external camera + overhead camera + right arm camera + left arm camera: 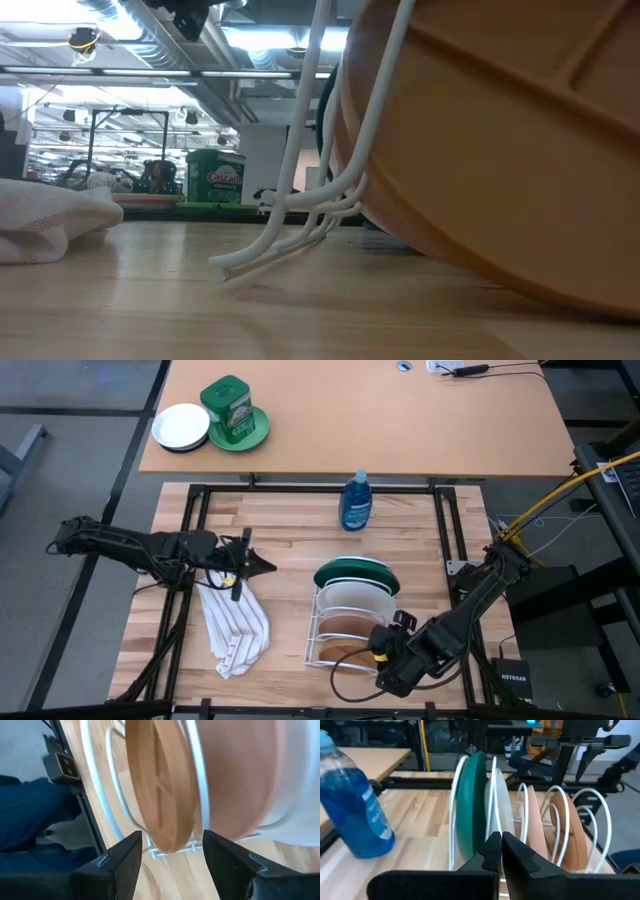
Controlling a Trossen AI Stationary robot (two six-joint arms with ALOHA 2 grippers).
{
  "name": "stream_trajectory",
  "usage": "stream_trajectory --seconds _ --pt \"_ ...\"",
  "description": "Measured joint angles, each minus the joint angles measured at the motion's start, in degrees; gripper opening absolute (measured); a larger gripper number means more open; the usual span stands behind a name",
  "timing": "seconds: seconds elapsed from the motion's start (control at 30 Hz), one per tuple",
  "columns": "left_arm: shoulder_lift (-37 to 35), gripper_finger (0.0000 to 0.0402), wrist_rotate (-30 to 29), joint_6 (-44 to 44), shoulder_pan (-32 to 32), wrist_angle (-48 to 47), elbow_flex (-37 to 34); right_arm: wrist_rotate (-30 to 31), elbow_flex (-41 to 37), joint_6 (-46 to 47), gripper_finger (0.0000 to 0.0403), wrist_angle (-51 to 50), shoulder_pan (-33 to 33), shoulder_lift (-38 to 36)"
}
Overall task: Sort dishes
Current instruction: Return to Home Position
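A white wire rack (314, 642) holds four plates on edge: dark green (355, 569) farthest, then white (355, 598), salmon pink (345, 622), and brown wood-like (345, 652) nearest. My right gripper (378, 650) is open at the rack's near right corner. In the right wrist view its fingers (172, 845) stand on either side of the brown plate's rim (162, 805) and touch nothing. My left gripper (268, 566) hovers left of the rack, shut and empty. Its wrist view looks past its tips (501, 842) at the green plate (472, 805) and white plate (501, 800).
A blue soap bottle (355, 500) stands beyond the rack. A crumpled white cloth (235, 625) lies on the table under the left gripper. On the far table sit a green tin on a green plate (235, 410) and a small dark-rimmed white dish (181, 426).
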Motion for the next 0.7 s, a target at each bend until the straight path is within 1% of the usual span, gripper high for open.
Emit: stream_trajectory --seconds 0.1,0.17,0.23,0.33,0.4,0.47,0.57,0.7 --pt "-2.05 0.0005 -0.98 0.13 0.85 -0.19 0.0 2.27 3.95 -0.42 0.0211 -3.35 0.34 -0.14" --pt "-4.28 0.0005 -1.21 0.34 1.7 -0.35 0.0 6.09 6.88 -2.1 0.0211 -6.02 1.16 -0.72" --pt "-6.92 0.0005 -1.27 1.08 2.46 -1.22 0.0 12.31 10.09 -4.5 0.0211 -8.88 2.43 -1.74" --pt "-11.39 0.0005 -1.24 2.88 3.7 -2.54 0.0 23.21 13.18 -7.43 0.0211 -12.93 5.09 -4.51" --pt "-14.44 0.0005 -1.34 4.09 4.56 -4.97 0.0 29.52 13.5 -9.04 0.0211 -14.61 6.94 -7.1" --pt "-17.16 0.0005 -1.47 4.63 5.33 -7.22 -0.2 33.51 13.48 -9.46 0.0211 -16.33 8.35 -9.67" --pt "-20.56 0.0005 -1.51 3.71 6.3 -8.15 -2.9 37.82 13.48 -9.84 0.0211 -19.11 9.48 -13.08" --pt "-25.04 0.0005 -1.51 1.84 7.33 -7.95 -9.4 42.13 12.33 -14.93 0.0211 -19.28 9.6 -16.31"
